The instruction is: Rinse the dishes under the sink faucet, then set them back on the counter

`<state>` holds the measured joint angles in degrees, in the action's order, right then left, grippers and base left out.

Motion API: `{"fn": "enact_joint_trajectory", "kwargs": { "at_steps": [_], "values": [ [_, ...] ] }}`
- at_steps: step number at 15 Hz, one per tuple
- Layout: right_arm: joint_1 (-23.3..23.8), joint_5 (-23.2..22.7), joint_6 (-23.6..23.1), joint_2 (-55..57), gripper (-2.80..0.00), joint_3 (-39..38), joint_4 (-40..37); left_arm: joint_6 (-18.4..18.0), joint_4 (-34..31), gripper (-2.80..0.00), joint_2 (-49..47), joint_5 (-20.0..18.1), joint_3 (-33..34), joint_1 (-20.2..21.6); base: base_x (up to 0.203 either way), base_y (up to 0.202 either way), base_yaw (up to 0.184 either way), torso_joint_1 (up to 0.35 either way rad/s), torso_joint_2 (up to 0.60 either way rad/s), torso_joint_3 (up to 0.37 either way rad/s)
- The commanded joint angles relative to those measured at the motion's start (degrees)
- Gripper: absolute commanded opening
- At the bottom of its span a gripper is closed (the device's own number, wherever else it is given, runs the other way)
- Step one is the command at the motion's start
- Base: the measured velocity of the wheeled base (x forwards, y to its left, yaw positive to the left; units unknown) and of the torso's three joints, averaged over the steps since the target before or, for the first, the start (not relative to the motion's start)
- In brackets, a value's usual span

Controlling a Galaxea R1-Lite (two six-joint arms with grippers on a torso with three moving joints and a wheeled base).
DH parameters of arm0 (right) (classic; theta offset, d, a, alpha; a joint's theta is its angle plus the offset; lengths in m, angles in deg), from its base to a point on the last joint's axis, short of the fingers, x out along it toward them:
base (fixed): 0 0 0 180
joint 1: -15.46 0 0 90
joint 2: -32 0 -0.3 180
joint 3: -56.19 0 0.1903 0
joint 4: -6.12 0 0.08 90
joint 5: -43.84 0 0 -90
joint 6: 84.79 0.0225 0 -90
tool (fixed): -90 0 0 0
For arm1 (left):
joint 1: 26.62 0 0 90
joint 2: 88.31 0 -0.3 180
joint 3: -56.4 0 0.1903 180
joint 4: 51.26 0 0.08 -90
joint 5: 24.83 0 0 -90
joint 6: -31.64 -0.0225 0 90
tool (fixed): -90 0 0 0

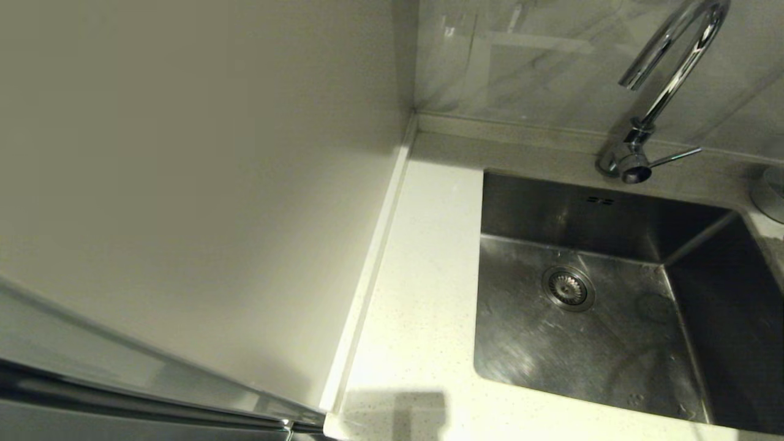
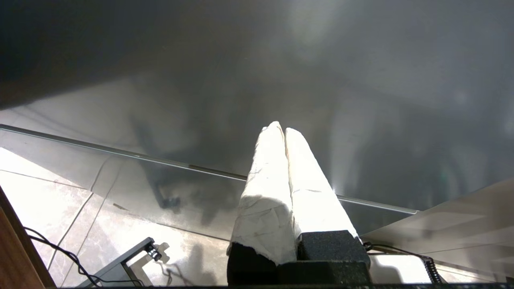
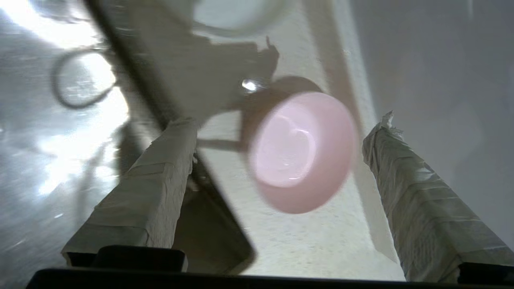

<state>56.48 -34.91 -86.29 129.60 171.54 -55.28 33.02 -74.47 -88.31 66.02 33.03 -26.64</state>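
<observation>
The pale pink bowl (image 3: 301, 150) sits on the speckled counter (image 3: 305, 245) beside the sink's edge. My right gripper (image 3: 283, 120) hovers above it, open, with its taped fingers (image 3: 421, 200) wide on either side and not touching it. The mint-white bowl (image 3: 237, 14) stands farther along the same counter strip, partly cut off. The steel bowl is not clearly in view. In the head view the sink (image 1: 612, 349) is empty, with the drain strainer (image 1: 568, 288) and the faucet (image 1: 667, 86) behind it; neither arm shows there. My left gripper (image 2: 281, 128) is shut on nothing, parked over the floor.
The faucet's lever (image 1: 674, 157) points right. A plain wall panel (image 1: 214, 184) borders the counter (image 1: 422, 294) on the left. A round grey object (image 1: 773, 195) is cut off at the sink's far right corner. Tiled floor and cables (image 2: 60, 249) lie under the left arm.
</observation>
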Motion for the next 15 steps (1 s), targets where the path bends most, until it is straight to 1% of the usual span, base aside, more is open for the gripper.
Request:
{"fn": "enact_joint_trajectory", "kwargs": {
  "at_steps": [1,3,4,5,8,12,14,15],
  "values": [
    [-4.83,0.00,0.09,-4.30,0.00,-0.55,-0.20,0.03,0.02,-2.80,0.18,0.03,0.00,0.02,0.000,0.000,0.000,0.000,0.00,0.000],
    [-9.76,0.00,0.01,-7.74,0.00,-1.94,-0.13,0.03,0.02,-2.80,0.18,0.03,0.00,0.02,0.000,0.000,0.000,0.000,0.00,0.000],
    [-12.13,0.02,-0.11,-9.60,-2.36,-2.98,-0.12,0.03,0.02,-2.80,0.26,0.03,0.00,0.02,0.000,0.000,0.000,0.000,0.00,0.000],
    [-14.03,0.08,-0.32,-11.20,-2.80,-4.14,-0.11,0.03,0.02,-2.80,0.18,0.03,0.00,0.02,0.000,0.000,0.000,0.000,0.00,0.000],
    [-17.63,0.09,-2.87,-16.10,-2.80,-6.12,-0.04,0.03,0.02,-2.80,0.18,0.03,0.00,0.02,0.000,0.000,0.000,0.000,0.00,0.000],
    [-21.52,-0.06,-3.94,-24.57,-2.80,-9.18,0.04,0.03,0.02,-2.80,0.18,0.03,0.00,0.02,0.000,0.000,0.000,0.000,0.00,0.000],
    [-24.22,-0.86,-4.19,-30.34,-2.80,-13.18,0.41,0.03,0.02,-2.80,0.18,0.03,0.00,-0.06,0.000,0.000,0.000,0.000,0.00,0.000],
    [-25.31,-1.33,-4.29,-33.37,-2.80,-16.49,0.71,0.03,0.02,-2.80,0.18,0.03,0.00,0.02,0.000,0.000,0.000,0.000,0.00,0.000]
  ]
}}
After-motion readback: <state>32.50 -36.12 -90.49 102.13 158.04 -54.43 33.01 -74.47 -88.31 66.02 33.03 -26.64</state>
